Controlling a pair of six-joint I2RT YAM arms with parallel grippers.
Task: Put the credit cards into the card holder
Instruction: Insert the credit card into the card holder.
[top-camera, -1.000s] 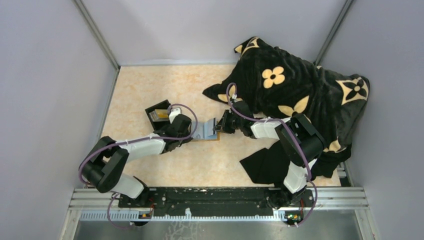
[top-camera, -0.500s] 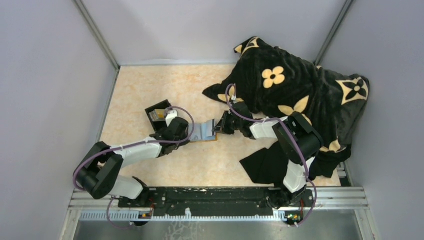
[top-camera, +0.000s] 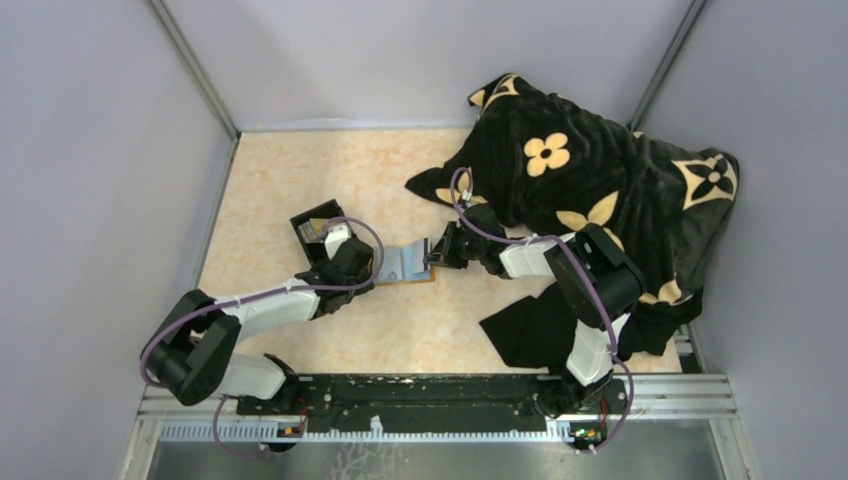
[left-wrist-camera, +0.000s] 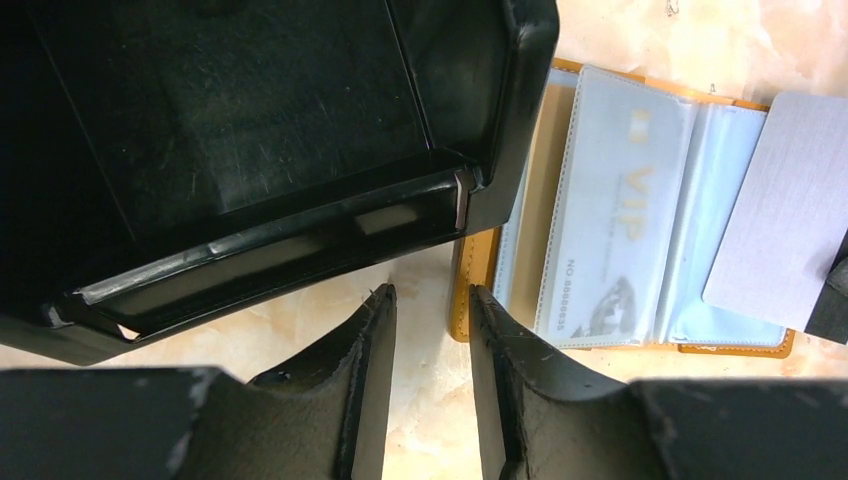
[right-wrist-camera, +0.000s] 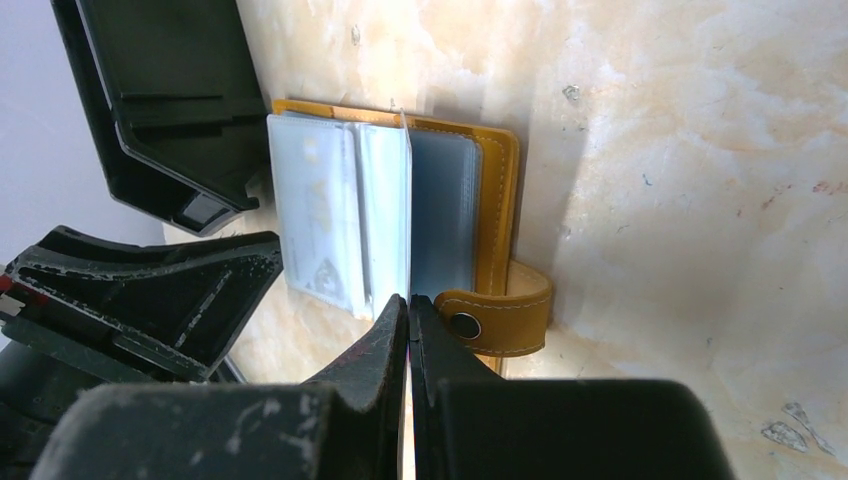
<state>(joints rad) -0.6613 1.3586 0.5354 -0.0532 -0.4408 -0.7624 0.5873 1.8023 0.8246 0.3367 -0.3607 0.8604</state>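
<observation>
The orange-tan card holder (top-camera: 405, 265) lies open on the table, its clear sleeves up. A pale VIP card (left-wrist-camera: 620, 210) sits in one sleeve. My right gripper (top-camera: 432, 255) is shut on a silver credit card (left-wrist-camera: 790, 200) at the holder's right side. In the right wrist view the card (right-wrist-camera: 407, 200) shows edge-on above the holder (right-wrist-camera: 497, 200), between my shut fingers (right-wrist-camera: 408, 300). My left gripper (left-wrist-camera: 430, 295) is open by a narrow gap and empty. It is low over the table at the holder's left edge (left-wrist-camera: 463, 290), next to the black box (left-wrist-camera: 250, 120).
The black open box (top-camera: 312, 222) stands left of the holder, with something pale and golden showing in it. A black blanket with tan flowers (top-camera: 590, 190) covers the right side of the table, under the right arm. Grey walls enclose the table.
My left arm has swung a little to the left and its gripper has shifted slightly left, toward the box. The right gripper and its card have barely moved.
</observation>
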